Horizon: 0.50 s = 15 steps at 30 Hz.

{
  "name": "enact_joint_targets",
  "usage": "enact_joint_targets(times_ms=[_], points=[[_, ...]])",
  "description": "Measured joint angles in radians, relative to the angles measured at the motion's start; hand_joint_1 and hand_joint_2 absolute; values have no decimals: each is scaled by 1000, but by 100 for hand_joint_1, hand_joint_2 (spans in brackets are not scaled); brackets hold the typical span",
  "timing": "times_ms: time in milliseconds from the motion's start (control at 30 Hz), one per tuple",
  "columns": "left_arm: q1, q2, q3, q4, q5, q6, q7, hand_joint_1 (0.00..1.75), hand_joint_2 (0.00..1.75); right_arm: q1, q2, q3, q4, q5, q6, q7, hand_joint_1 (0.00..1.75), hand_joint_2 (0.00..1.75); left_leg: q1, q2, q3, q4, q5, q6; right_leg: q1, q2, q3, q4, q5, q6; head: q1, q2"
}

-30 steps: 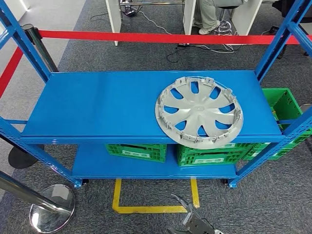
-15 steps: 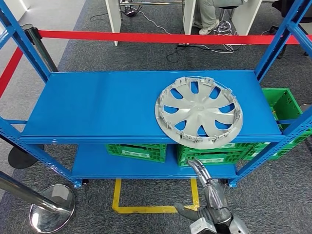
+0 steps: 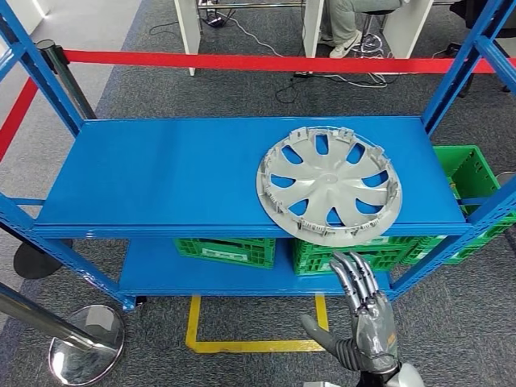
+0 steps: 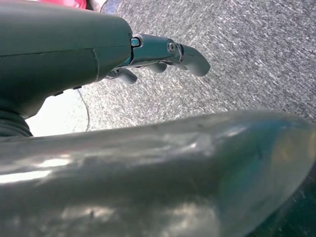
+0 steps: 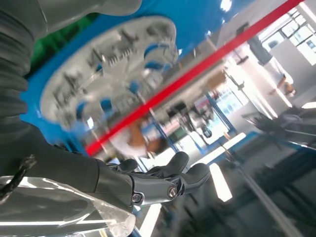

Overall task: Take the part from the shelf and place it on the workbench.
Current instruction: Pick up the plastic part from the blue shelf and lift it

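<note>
Right hand raised below the shelf, part not yet touched.

Your right hand [image 3: 365,322] hovers in front of the shelf [image 3: 182,173], fingers [image 3: 353,278] spread and holding nothing, pointing up toward the part [image 3: 328,184]. The part lies flat on the top board's right side, its near edge overhanging. Your left hand [image 4: 164,52] hangs over carpet, fingers loosely apart, empty. Green crates [image 3: 225,250] sit on the lower board.

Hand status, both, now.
Left hand: open, holding nothing, fingers over carpet.
Right hand: open, fingers spread, holding nothing, below the front edge of the shelf, short of the hubcap.
</note>
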Motion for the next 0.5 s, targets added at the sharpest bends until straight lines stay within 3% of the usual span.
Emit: enact_joint_targets(times_ms=[267, 500], points=[[-4, 2, -25, 0, 5, -5, 6, 0, 0, 25, 19, -58, 36, 274, -8, 11, 0, 175, 0, 0, 0, 0, 0, 0, 0, 0, 0, 0, 0, 0, 0, 0], [-5, 7, -46, 0, 13, -1, 12, 0, 0, 29, 25, -92, 85, 382, -9, 112, 0, 175, 0, 0, 0, 0, 0, 0, 0, 0, 0, 0, 0, 0, 0, 0]])
